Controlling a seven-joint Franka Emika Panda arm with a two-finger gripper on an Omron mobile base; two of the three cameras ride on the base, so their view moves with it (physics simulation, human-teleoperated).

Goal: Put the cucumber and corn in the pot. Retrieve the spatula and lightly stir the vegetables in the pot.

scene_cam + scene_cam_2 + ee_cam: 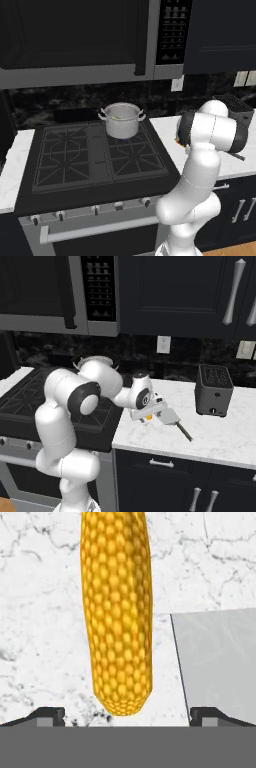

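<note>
Above the corn (117, 612), pincer (125, 717) spread wide.

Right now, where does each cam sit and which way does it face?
Left base view: behind the arm's left, facing forward-down over the stove and pot; white arm rises lower right.
Right base view: behind the arm's right, facing the marble counter, toaster and spatula; arm rises lower left, claw low over the counter.
Hand view: on the hand, looking down at the corn between the claw's tips, spatula blade at right.
Both base views share the stove, pot and toaster.
</note>
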